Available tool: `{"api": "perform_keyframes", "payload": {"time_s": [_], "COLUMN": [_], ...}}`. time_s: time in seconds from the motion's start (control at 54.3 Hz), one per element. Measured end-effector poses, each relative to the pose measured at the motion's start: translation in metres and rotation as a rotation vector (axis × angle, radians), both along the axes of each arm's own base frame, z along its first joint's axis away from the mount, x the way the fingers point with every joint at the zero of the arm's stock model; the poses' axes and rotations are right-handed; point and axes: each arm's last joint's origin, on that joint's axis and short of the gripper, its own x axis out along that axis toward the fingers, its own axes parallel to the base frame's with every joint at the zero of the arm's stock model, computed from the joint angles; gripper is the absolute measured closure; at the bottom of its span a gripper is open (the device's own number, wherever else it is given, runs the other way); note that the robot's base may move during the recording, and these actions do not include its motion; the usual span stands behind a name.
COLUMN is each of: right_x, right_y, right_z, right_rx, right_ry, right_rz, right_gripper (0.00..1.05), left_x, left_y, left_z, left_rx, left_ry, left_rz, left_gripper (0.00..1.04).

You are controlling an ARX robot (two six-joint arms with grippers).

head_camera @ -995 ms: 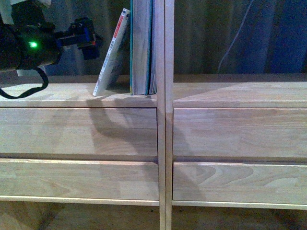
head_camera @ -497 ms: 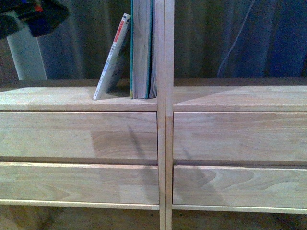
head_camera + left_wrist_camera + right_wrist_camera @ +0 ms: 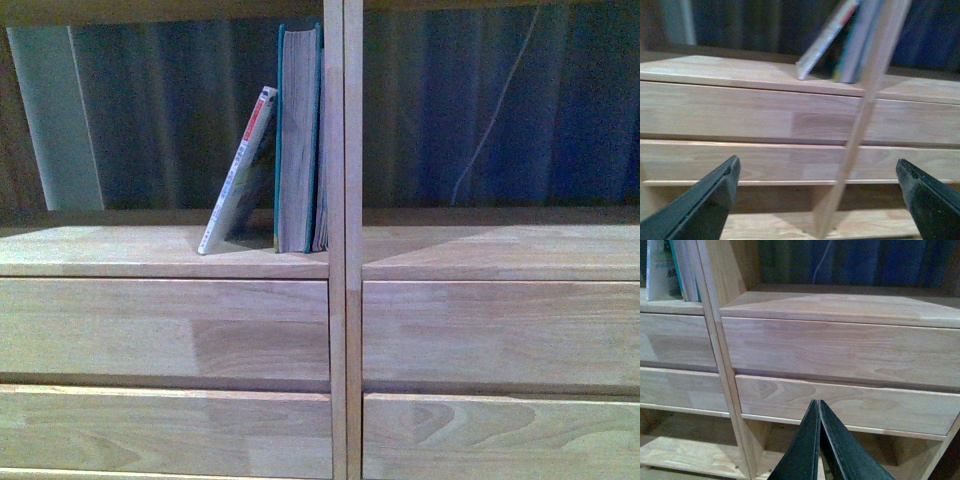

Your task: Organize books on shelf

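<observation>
Three books stand in the left open compartment of the light-wood shelf [image 3: 160, 250]. The thick teal book [image 3: 297, 140] is upright, with a thinner one between it and the centre divider [image 3: 337, 200]. The thin white paperback [image 3: 238, 172] leans tilted against the teal book, its foot out to the left. Both also show in the left wrist view, paperback [image 3: 825, 39] and teal book [image 3: 855, 45]. My left gripper [image 3: 817, 167] is open, empty, well back from the shelf, in front of the drawer fronts. My right gripper [image 3: 819, 405] is shut on nothing, facing the right column's drawers [image 3: 840, 347]. Neither arm appears in the front view.
Plain drawer fronts [image 3: 165, 325] fill both columns below the books. The right open compartment [image 3: 500, 245] holds nothing. Dark blue curtain and a thin white cable [image 3: 490, 130] hang behind. A lower open compartment [image 3: 685, 450] shows under the drawers.
The left arm, near the paperback a second ago, has withdrawn out of the front view. The front view has shifted upward, showing the books' full height.
</observation>
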Motion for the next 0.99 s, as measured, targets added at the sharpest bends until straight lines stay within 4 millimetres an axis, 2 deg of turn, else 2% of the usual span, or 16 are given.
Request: {"api": "perform_keyframes", "payload": {"time_s": [0.055, 0.111, 0.147, 0.258, 0.46, 0.497, 0.534, 0.718, 0.829, 0.995], "right_x": [0.0, 0.0, 0.0, 0.0, 0.0, 0.0, 0.0, 0.0, 0.0, 0.0], "right_y": [0.0, 0.0, 0.0, 0.0, 0.0, 0.0, 0.0, 0.0, 0.0, 0.0], "right_z": [0.0, 0.0, 0.0, 0.0, 0.0, 0.0, 0.0, 0.0, 0.0, 0.0], "right_rx": [0.0, 0.0, 0.0, 0.0, 0.0, 0.0, 0.0, 0.0, 0.0, 0.0], "right_ry": [0.0, 0.0, 0.0, 0.0, 0.0, 0.0, 0.0, 0.0, 0.0, 0.0], "right_rz": [-0.003, -0.003, -0.003, -0.004, -0.003, -0.003, -0.003, -0.003, -0.003, -0.003], "right_gripper": [0.84, 0.7, 0.65, 0.47, 0.14, 0.07, 0.06, 0.07, 0.07, 0.07], "left_x": [0.0, 0.0, 0.0, -0.001, 0.0, 0.0, 0.0, 0.0, -0.001, -0.001], "left_y": [-0.002, -0.004, -0.006, -0.015, -0.015, -0.015, -0.015, -0.015, -0.015, -0.015], "left_z": [-0.006, -0.01, -0.011, -0.016, -0.025, -0.026, -0.027, -0.031, -0.041, -0.04], "left_rx": [0.042, 0.062, 0.065, 0.076, 0.078, 0.081, 0.081, 0.081, 0.082, 0.082], "left_ry": [0.01, 0.008, 0.01, 0.004, 0.013, 0.013, 0.014, 0.011, 0.01, 0.006], "left_rz": [0.13, 0.184, 0.212, 0.169, 0.175, 0.175, 0.175, 0.174, 0.175, 0.175], "left_gripper": [0.3, 0.44, 0.49, 0.68, 1.02, 1.02, 1.02, 1.02, 1.02, 1.02]}}
